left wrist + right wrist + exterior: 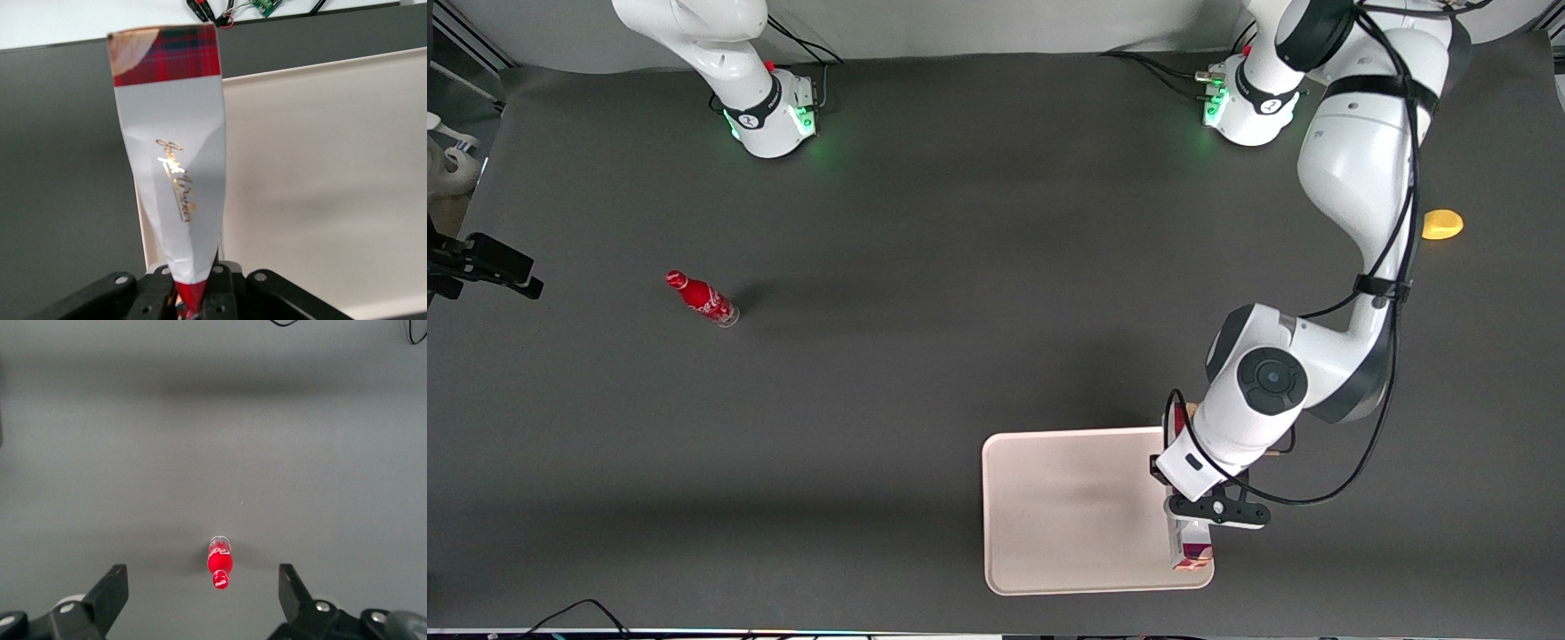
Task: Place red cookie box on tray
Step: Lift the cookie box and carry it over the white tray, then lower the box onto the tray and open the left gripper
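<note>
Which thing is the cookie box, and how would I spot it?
Find the big flat cream-pink tray. Over its edge toward the working arm, the gripper pinches the long narrow red cookie box. Its white label patch with gold writing sets it apart from the small red soda bottle.

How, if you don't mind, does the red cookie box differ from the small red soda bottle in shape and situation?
The red cookie box is long, flat-sided and rectangular; the soda bottle is small and round with a narrow neck. The box is held by the gripper over the tray edge nearest the working arm; the bottle stands free on the table, toward the parked arm's end. The box carries a large white panel; the bottle only white lettering. Only the bottle is mainly red.
</note>
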Tool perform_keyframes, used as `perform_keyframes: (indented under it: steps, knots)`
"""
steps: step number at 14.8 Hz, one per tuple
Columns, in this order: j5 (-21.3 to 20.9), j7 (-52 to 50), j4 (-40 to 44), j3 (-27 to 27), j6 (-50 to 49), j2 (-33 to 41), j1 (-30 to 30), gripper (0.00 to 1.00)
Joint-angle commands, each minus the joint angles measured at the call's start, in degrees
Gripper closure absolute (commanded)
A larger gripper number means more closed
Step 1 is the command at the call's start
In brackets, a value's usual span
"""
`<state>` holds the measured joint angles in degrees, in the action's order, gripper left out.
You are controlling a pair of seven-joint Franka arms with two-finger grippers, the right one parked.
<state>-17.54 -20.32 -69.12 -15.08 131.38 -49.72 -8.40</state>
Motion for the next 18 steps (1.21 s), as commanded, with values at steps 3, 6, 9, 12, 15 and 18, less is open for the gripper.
perform_keyframes:
  steps: [3,6,9,12,15,18]
  knots:
    - [-2.0,-1.4,3.1,2.1,6.0,-5.9,-0.8,1.0]
    - [-2.0,-1.8,3.3,3.3,9.7,-7.9,-0.9,1.0]
    - [-2.1,-5.6,3.1,3.7,9.8,-8.4,-1.4,1.0]
    - [-2.2,-5.3,3.0,3.7,11.8,-9.1,-1.4,0.48]
    - [-3.4,-5.2,2.6,3.7,13.3,-9.1,-1.4,0.0]
    - [-3.4,-5.2,2.6,3.7,13.3,-8.9,-1.1,0.0]
